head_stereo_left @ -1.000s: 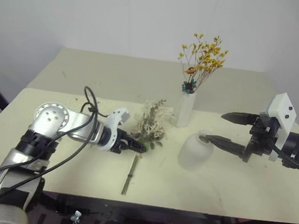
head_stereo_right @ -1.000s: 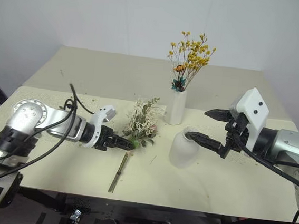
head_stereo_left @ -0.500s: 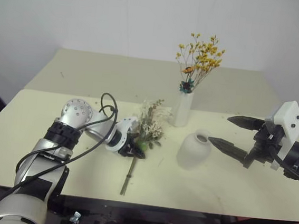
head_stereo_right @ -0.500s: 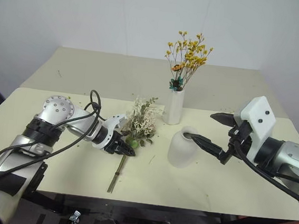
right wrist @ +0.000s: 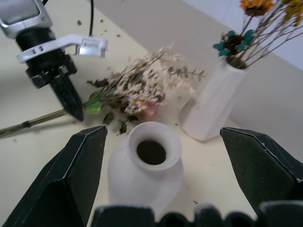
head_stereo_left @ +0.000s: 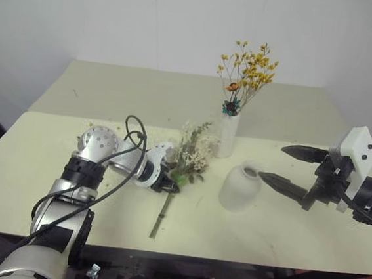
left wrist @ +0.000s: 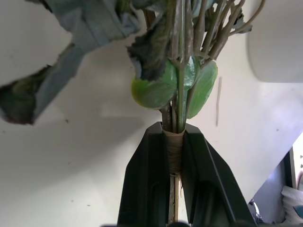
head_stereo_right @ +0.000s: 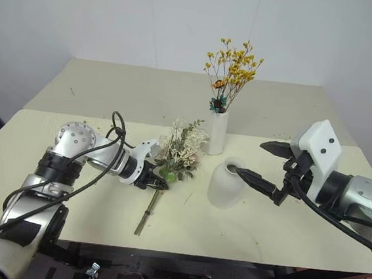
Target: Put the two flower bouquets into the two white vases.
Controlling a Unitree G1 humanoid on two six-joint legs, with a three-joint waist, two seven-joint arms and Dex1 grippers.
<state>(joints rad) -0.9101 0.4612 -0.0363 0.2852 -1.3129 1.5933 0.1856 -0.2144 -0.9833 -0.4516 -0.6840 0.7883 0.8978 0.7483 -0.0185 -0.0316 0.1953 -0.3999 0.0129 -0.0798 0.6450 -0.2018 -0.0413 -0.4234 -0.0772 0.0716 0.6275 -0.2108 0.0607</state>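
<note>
Rose bouquet lies on the cream table, its taped brown stems clamped in my left gripper, just left of the round-bellied vase. My right gripper hangs with jaws wide apart beside that vase's mouth, touching nothing as far as I can make out. Half the job looks done: the yellow-orange spray stands upright in the tall slim vase behind. What remains, I judge, is lifting the roses and feeding the stems into the empty vase.
</note>
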